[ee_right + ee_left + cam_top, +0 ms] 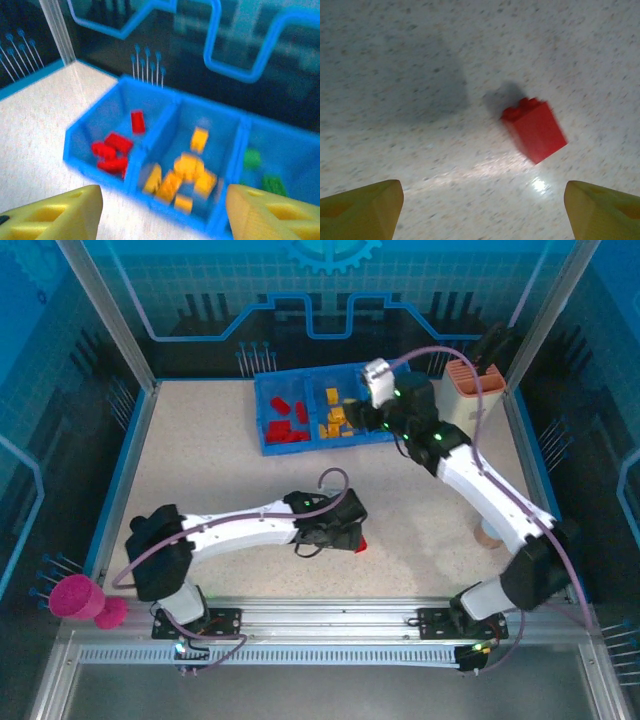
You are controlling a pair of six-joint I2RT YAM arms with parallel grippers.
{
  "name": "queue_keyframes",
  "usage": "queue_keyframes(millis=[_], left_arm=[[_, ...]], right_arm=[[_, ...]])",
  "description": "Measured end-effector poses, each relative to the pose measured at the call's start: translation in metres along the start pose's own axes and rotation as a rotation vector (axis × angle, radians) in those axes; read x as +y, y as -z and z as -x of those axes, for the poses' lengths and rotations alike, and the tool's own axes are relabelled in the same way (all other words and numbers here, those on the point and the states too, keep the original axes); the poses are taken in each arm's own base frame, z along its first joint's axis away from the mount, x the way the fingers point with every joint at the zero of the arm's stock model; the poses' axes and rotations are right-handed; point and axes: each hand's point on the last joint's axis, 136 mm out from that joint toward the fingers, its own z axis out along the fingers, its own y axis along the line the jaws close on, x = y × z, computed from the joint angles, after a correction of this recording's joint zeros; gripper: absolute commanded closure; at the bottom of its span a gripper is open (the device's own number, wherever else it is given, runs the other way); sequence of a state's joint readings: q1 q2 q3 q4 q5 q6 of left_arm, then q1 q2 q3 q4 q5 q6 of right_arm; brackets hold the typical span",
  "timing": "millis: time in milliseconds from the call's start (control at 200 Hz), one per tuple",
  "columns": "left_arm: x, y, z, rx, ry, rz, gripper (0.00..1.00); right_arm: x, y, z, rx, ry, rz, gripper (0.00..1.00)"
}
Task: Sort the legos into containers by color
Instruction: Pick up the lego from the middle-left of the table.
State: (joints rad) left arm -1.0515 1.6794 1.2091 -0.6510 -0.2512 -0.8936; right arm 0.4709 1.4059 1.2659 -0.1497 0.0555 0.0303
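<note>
One red lego brick [535,129] lies alone on the speckled tabletop, just ahead of my open left gripper [482,212] and apart from its yellow fingertips [367,207]. From above, the brick [361,545] peeks out beside the left gripper [345,537]. The blue three-compartment tray [262,412] stands at the back. It holds red bricks [112,150] on the left, yellow-orange ones [185,172] in the middle and green ones [262,175] on the right. My right gripper [162,212] hovers open and empty in front of the tray's middle compartment, and in the top view it [380,410] covers the tray's right end.
A beige holder with an orange slotted top [470,383] stands at the back right, beside the right arm. A pink cup [82,598] sits off the table at the near left corner. A small tan object [488,537] lies by the right arm's forearm.
</note>
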Motion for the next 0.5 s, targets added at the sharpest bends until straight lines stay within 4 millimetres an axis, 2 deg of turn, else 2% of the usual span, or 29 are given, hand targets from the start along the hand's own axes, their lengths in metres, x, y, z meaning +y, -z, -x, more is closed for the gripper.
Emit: queue_keyframes(millis=[120, 215, 315, 500], left_arm=[[-0.022, -0.014, 0.009, -0.024, 0.043, -0.001, 0.15], [-0.035, -0.027, 0.015, -0.033, 0.088, -0.005, 0.15], [-0.038, -0.039, 0.015, -0.028, 0.134, 0.008, 0.15], [-0.042, -0.05, 0.018, -0.016, 0.169, 0.055, 0.15]], right_arm=[[0.002, 0.023, -0.061, 0.088, -0.077, -0.011, 0.32], [-0.002, 0.035, -0.09, 0.129, -0.108, -0.034, 0.3], [-0.007, 0.049, -0.094, 0.111, -0.111, -0.063, 0.28], [-0.009, 0.072, -0.069, 0.012, -0.095, -0.099, 0.25]])
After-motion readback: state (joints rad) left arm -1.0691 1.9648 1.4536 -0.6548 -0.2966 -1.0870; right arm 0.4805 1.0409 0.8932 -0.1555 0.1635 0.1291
